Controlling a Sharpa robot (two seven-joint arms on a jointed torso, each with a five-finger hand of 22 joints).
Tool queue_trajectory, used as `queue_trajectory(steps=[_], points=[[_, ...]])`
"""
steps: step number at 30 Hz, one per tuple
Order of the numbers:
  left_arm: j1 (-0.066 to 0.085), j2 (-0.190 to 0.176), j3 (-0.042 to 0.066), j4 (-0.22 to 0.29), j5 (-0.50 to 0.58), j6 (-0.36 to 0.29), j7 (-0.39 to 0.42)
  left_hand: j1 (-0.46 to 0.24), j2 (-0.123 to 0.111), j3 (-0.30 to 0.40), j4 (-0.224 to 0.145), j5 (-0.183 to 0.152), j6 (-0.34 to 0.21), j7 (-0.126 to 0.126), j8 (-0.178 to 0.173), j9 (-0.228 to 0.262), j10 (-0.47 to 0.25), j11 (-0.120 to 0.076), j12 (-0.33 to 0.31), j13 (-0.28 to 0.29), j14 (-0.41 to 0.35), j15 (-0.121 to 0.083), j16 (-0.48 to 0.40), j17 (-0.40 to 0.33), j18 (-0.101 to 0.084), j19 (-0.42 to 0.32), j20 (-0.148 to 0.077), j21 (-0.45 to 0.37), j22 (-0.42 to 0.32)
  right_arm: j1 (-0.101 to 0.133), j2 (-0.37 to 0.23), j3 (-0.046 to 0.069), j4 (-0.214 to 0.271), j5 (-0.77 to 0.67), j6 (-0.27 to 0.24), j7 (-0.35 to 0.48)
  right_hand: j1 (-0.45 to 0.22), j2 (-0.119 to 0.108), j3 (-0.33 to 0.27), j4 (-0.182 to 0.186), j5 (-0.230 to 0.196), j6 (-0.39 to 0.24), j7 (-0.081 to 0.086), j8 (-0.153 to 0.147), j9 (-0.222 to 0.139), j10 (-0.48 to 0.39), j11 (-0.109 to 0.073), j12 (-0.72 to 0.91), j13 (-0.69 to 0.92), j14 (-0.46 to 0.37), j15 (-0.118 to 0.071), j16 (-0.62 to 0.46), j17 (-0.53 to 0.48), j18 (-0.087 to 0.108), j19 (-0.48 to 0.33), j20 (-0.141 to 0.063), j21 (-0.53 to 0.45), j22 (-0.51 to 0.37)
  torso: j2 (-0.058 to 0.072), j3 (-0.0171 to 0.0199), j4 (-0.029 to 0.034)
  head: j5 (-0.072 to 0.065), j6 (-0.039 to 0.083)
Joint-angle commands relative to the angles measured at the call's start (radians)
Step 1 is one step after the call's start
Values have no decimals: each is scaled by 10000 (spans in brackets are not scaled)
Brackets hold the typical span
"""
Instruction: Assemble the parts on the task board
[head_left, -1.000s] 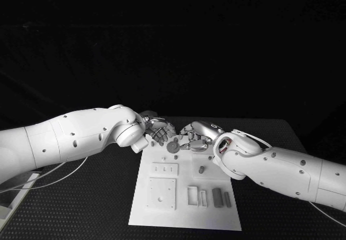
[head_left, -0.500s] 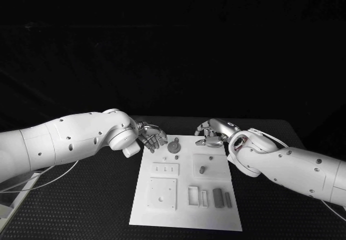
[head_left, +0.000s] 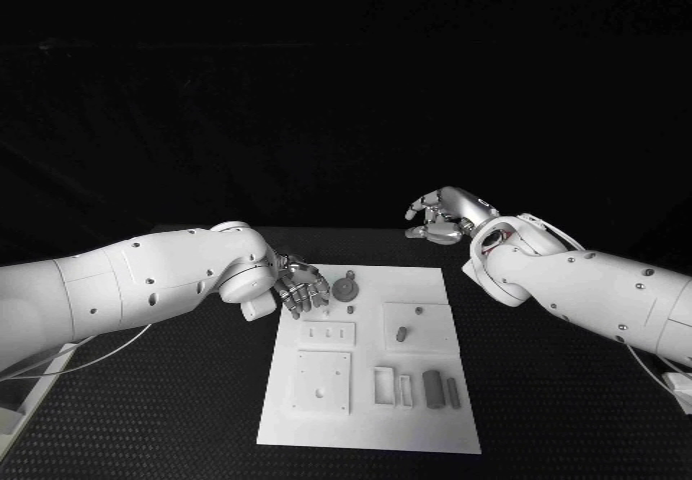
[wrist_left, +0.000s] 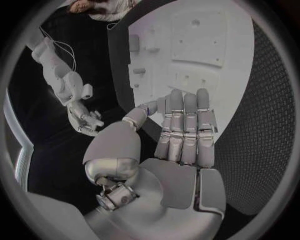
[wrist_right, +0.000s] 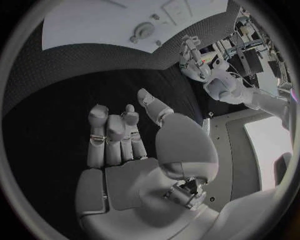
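The white task board (head_left: 369, 425) lies in the middle of the black table. A round grey part (head_left: 348, 290) sits near its far left corner, and a small grey peg (head_left: 402, 333) stands in the block on the right. Several grey bars (head_left: 434, 387) lie near the board's front right. My left hand (head_left: 300, 286) hovers at the far left edge of the board (wrist_left: 212, 40), beside the round part; in the wrist view that hand (wrist_left: 184, 127) has bent fingers and holds nothing. My right hand (head_left: 443, 216) is raised beyond the far right corner, its fingers (wrist_right: 115, 132) loosely bent and empty.
Pale raised blocks (head_left: 325, 383) with holes and slots cover the board's left half. Bare black table mat (head_left: 159, 420) surrounds the board on both sides. The round part (wrist_right: 145, 30) and board (wrist_right: 87, 20) lie well away from my right hand.
Both hands were close around the round part. My right hand has moved away to the far right, and my left hand has drawn back to the left. The round part stays on the board.
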Motion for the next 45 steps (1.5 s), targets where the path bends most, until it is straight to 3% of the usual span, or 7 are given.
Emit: queue_trajectory(steps=[1, 3, 6, 16, 31, 37, 45], points=[[-36, 135, 3, -35, -416, 513, -448, 42, 130, 219, -259, -152, 214, -265, 47, 240, 201, -443, 149, 69, -36, -4, 103, -9, 70, -10, -1, 68, 113, 76, 97, 35, -212, 222, -254, 292, 63, 49, -32, 1, 10, -109, 213, -27, -7, 45, 25, 32, -16, 73, -15, -34, -10, 695, 0, -54, -4, 3, 8, 1, 15, -48, -89], [-59, 176, 4, -18, -552, 803, -515, 36, 557, 235, -265, -1075, -117, -147, 36, 544, -157, -368, 279, 160, -271, 66, 142, -25, 56, -200, 58, -4, 227, 108, 112, 82, -212, 222, -299, 312, 67, 55, -34, 2, 10, -110, 214, -28, -7, 45, 25, 32, -16, 73, -14, -34, -10, 695, -1, -54, -4, 4, 11, -6, 22, -49, -142], [-90, 241, 5, -40, -570, 1048, -593, -48, 697, 246, -243, -1466, -317, -129, 151, 1034, -365, -357, 553, 264, -381, 81, 292, -28, 69, -250, 94, -22, 374, 168, 133, 129, -182, 222, -235, 297, 86, 66, -36, -2, 10, -114, 215, -30, -6, 45, 27, 33, -18, 74, -13, -33, -9, 695, -2, -56, -3, 5, 14, -14, 18, -73, -210], [-292, 523, 10, -263, -1157, 683, -608, -628, 1072, 330, -212, -1321, -745, -266, 704, 3830, -1189, -564, 2927, 1223, -700, -77, 1815, 79, 115, -129, -73, 294, 1494, 206, 154, 149, -108, 208, -123, 256, 108, 61, -46, -6, 10, -120, 217, -34, -6, 45, 28, 34, -19, 73, -10, -33, -9, 695, -8, -57, -4, 8, 21, -21, 19, -100, -381], [-553, 664, 15, -377, -2385, 584, -642, -656, 1201, 310, -236, -1333, -707, -397, 132, 5208, -1504, -776, 5633, 2324, -504, -599, 4064, 23, 188, 634, -514, 1141, 2931, 206, 73, 168, 203, 201, 58, 162, 152, 50, -83, -4, 10, -175, 232, -67, -13, 29, 43, 30, -26, 60, 2, -38, -7, 695, -29, -54, -9, 14, 57, -8, -68, -55, -492], [-566, 652, 16, -300, -2443, 683, -499, -395, 1177, 139, -240, -1484, -631, -415, -376, 5546, -1890, -820, 7300, 3348, 161, -1571, 6849, 936, 372, 2149, -1392, 3979, 2937, 206, 72, 170, 209, 174, 169, 146, 162, 49, -92, -5, 10, -185, 236, -73, -14, 23, 47, 28, -28, 55, 6, -40, -7, 695, -36, -52, -11, 15, 46, 3, -77, -77, -521], [-621, 695, 17, -275, -2488, 505, -558, -304, 1154, 303, -184, -2164, -511, -471, -829, 5662, -2116, -876, 7572, 3675, 1147, -1725, 8034, 935, 677, 2677, -1712, 6113, 2961, 206, 60, 172, 246, 169, 464, 100, 143, 51, -123, 4, 9, -186, 242, -75, -12, 20, 53, 31, -29, 52, 13, -39, -4, 695, -41, -46, -9, 19, 36, 4, -50, -112, -580]])
